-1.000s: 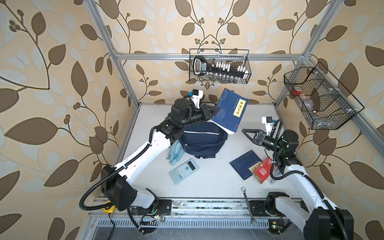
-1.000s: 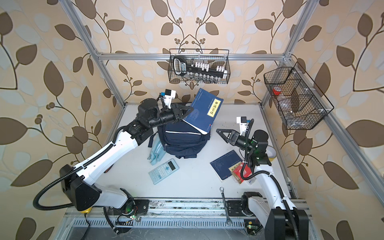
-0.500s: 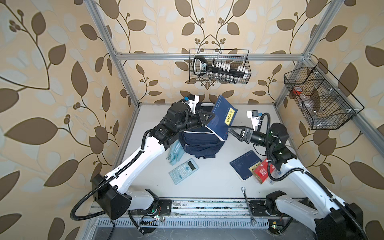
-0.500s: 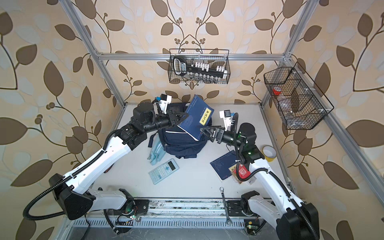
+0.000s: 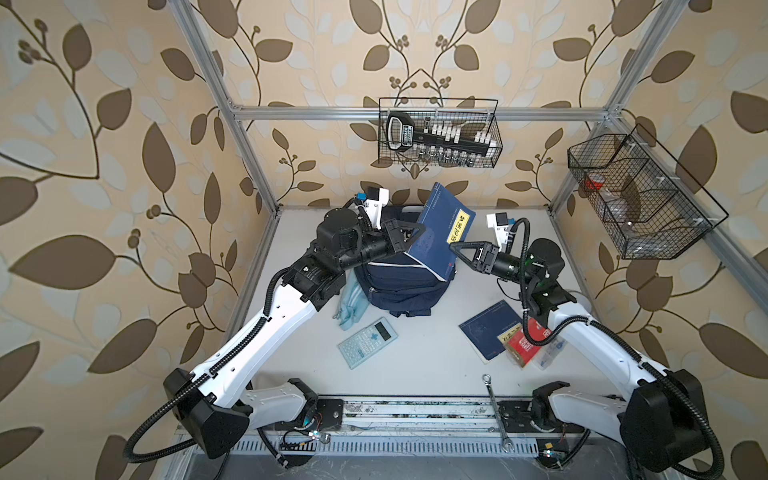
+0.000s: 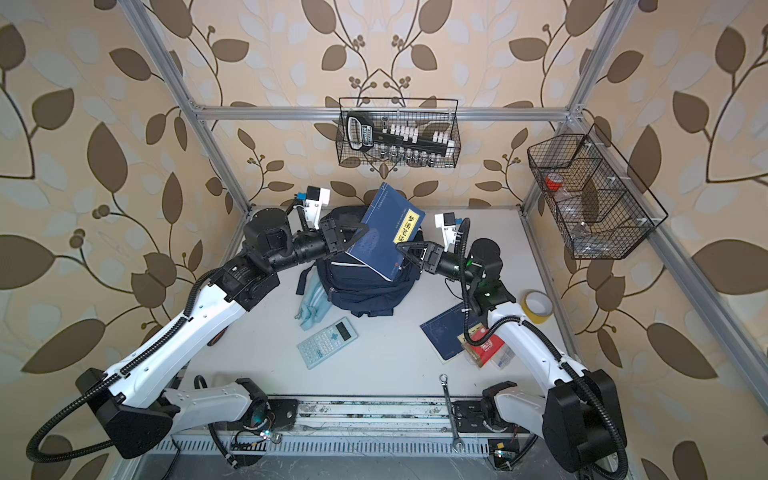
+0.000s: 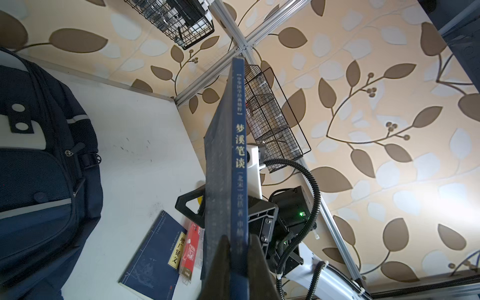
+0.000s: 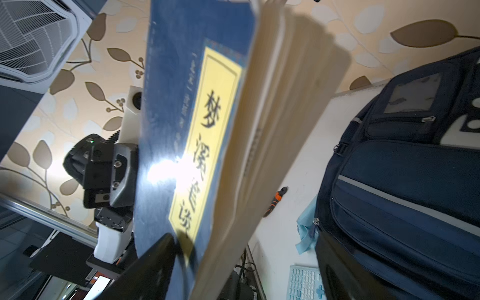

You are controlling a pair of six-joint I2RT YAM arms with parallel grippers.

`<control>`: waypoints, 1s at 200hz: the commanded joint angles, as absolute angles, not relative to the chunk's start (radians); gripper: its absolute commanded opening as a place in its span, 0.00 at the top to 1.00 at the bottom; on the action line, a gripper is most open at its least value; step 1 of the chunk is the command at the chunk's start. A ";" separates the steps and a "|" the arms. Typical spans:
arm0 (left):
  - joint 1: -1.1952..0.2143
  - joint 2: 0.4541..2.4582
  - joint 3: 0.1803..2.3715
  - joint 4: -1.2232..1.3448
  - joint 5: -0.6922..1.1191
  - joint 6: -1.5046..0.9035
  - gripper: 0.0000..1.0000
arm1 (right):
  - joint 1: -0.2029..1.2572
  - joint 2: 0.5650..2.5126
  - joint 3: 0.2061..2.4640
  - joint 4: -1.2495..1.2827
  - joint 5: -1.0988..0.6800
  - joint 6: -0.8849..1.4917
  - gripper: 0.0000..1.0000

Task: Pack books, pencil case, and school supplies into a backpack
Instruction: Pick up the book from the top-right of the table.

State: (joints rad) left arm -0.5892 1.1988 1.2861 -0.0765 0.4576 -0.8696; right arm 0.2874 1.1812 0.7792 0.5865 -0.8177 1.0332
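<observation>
Your left end effector (image 5: pixel 411 236) clamped the book (image 5: pixel 441 232) by its spine, tilted above the backpack (image 5: pixel 399 286) on the tabletop (image 5: pixel 415 365); your right end effector (image 5: pixel 457 250) stood open (jaws astride the page edge).

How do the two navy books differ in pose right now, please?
The held book is tilted in the air over the backpack; the other book lies flat on the table. The left gripper clamps the held book; nothing grips the other book. Both are navy with a yellow label.
</observation>
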 commanded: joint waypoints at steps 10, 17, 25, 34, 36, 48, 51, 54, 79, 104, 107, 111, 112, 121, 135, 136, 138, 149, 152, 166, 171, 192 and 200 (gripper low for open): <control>-0.592 1.156 1.279 0.066 0.504 -0.936 1.00 | 0.303 1.199 0.785 0.798 -0.889 1.140 0.21; -0.592 1.154 1.275 0.076 0.505 -0.946 1.00 | 0.305 1.204 0.787 0.815 -0.894 1.151 0.26; -0.591 1.152 1.271 0.085 0.505 -0.951 1.00 | 0.308 1.206 0.789 0.831 -0.896 1.159 0.33; -0.592 1.150 1.269 0.087 0.503 -0.951 1.00 | 0.311 1.203 0.791 0.831 -0.895 1.162 0.41; -0.591 1.149 1.269 0.088 0.503 -0.950 1.00 | 0.313 1.202 0.791 0.831 -0.896 1.161 0.42; -0.590 1.144 1.267 0.086 0.496 -0.944 1.00 | 0.314 1.189 0.786 0.832 -0.889 1.161 0.52; -0.591 1.142 1.267 0.081 0.493 -0.941 1.00 | 0.314 1.185 0.785 0.832 -0.887 1.161 0.55; -0.591 1.140 1.264 0.078 0.490 -0.938 1.00 | 0.314 1.181 0.783 0.831 -0.884 1.160 0.58; -0.589 1.129 1.252 0.065 0.467 -0.927 1.00 | 0.313 1.158 0.771 0.815 -0.859 1.155 0.73; -0.588 1.133 1.238 0.059 0.461 -0.922 1.00 | 0.316 1.147 0.774 0.815 -0.858 1.157 0.90; -0.588 1.134 1.235 0.060 0.462 -0.923 1.00 | 0.316 1.147 0.777 0.815 -0.861 1.159 0.92; -0.588 1.135 1.231 0.060 0.462 -0.922 1.00 | 0.316 1.147 0.779 0.815 -0.867 1.159 0.96; -0.588 1.135 1.231 0.060 0.463 -0.923 1.00 | 0.316 1.148 0.780 0.815 -0.867 1.160 0.97; -0.589 1.138 1.222 0.058 0.463 -0.921 1.00 | 0.316 1.150 0.785 0.812 -0.872 1.160 1.00; -0.589 1.140 1.210 0.039 0.451 -0.902 1.00 | 0.316 1.142 0.787 0.800 -0.871 1.159 1.00; -0.589 1.140 1.210 0.035 0.450 -0.899 1.00 | 0.317 1.141 0.787 0.798 -0.869 1.158 1.00; -0.589 1.140 1.210 0.025 0.446 -0.891 1.00 | 0.316 1.140 0.787 0.793 -0.867 1.156 1.00; -0.589 1.141 1.224 -0.065 0.408 -0.809 0.87 | 0.316 1.123 0.795 0.731 -0.846 1.132 1.00; -0.588 1.142 1.230 -0.098 0.394 -0.778 0.78 | 0.316 1.116 0.800 0.697 -0.836 1.117 1.00; -0.589 1.159 1.280 -0.321 0.254 -0.645 0.38 | 0.316 1.079 0.850 0.418 -0.727 0.978 1.00; -0.590 1.170 1.300 -0.404 0.190 -0.593 0.30 | 0.316 1.068 0.887 0.249 -0.653 0.899 1.00; -0.590 1.241 1.334 -0.647 -0.035 -0.423 0.01 | 0.302 1.053 0.991 -0.228 -0.340 0.753 1.00; -0.591 1.265 1.317 -0.687 -0.062 -0.368 0.01 | 0.288 1.047 0.982 -0.302 -0.293 0.745 1.00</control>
